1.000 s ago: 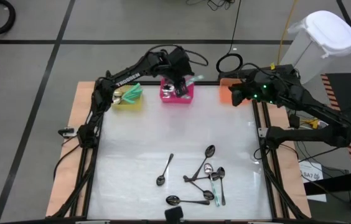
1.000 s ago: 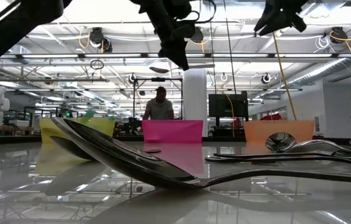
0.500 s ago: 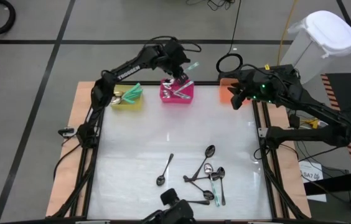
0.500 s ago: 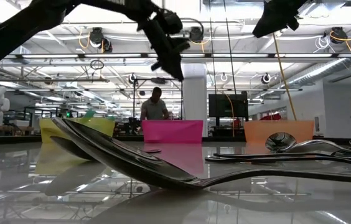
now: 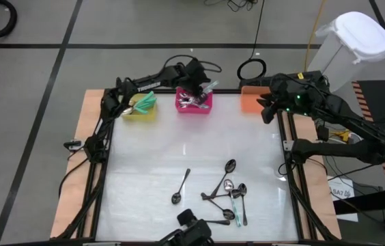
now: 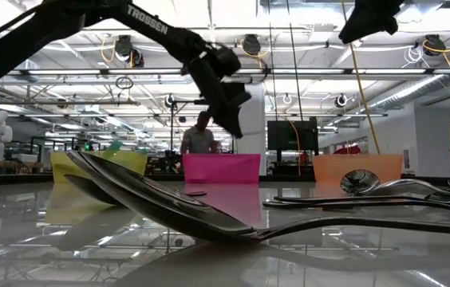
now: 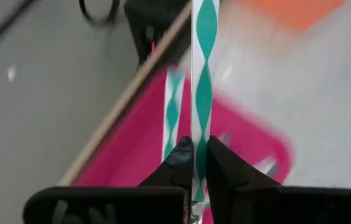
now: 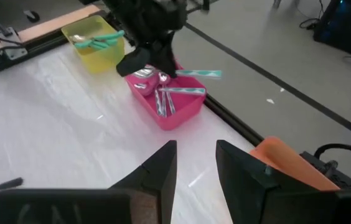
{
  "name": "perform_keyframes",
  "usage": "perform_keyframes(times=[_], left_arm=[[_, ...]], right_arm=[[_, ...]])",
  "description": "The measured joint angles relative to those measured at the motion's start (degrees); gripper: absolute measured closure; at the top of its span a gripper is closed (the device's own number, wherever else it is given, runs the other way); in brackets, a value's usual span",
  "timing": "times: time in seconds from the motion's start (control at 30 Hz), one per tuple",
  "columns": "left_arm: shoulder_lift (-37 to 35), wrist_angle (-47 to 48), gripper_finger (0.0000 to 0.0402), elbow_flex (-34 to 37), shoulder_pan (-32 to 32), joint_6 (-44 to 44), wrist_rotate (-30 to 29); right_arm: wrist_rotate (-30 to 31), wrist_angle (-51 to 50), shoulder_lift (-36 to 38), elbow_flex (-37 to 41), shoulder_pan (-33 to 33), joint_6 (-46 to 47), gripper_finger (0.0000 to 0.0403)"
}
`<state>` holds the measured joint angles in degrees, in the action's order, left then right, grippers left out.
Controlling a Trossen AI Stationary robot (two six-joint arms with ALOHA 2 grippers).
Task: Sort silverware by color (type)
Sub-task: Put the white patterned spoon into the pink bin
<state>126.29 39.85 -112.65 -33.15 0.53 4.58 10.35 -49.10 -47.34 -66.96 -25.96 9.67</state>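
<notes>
L gripper [image 5: 199, 85] sits over the pink bin [image 5: 194, 104] at 12 o'clock on the table [image 5: 151, 157], fingers pinched tight on a teal-striped spoon [image 5: 208, 87]. High view only hints at the striped handle poking out toward 2 o'clock; left wrist view shows the pinch itself, fingers [image 7: 178, 165] pressed on the handle, w/ a second striped piece just beside it in the bin. Right wrist view adds what's inside the pink bin: a few more striped spoons [image 8: 174, 93], plus solid teal ones in the yellow bin [image 8: 98, 38].

R gripper [image 5: 266, 109] hangs by the orange bin [image 5: 250, 101] at 1 o'clock, fingers [image 8: 157, 171] apart, nothing between them.

Loose spoons [image 5: 228, 195] lie clustered near 5 o'clock, one dark spoon [image 5: 180, 187] apart toward 6. Low view shows only these up close, a dark spoon [image 6: 161, 199] across the foreground, and a person [image 6: 201, 135] beyond the bins.
</notes>
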Motion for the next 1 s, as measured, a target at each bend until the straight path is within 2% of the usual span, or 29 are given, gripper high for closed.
perform_keyframes(times=[0.13,0.67,0.87,1.0], left_arm=[[0.17,1.46,0.0384,2.44,-0.19,0.2,-0.11],[0.26,1.22,0.0384,2.57,-2.42,5.87,-1.69],[1.96,2.67,0.0377,2.57,-2.66,6.87,2.05],[2.02,2.46,0.0374,2.57,-1.84,8.77,1.97]], right_arm=[[0.04,-0.88,0.22,0.0,0.0,0.1,0.0293],[0.11,-0.44,0.2,0.0,0.0,-0.09,0.0293],[2.09,0.01,0.04,0.0,0.01,-0.36,0.0293],[3.28,1.74,-0.38,0.0,-0.46,-1.32,0.0293]])
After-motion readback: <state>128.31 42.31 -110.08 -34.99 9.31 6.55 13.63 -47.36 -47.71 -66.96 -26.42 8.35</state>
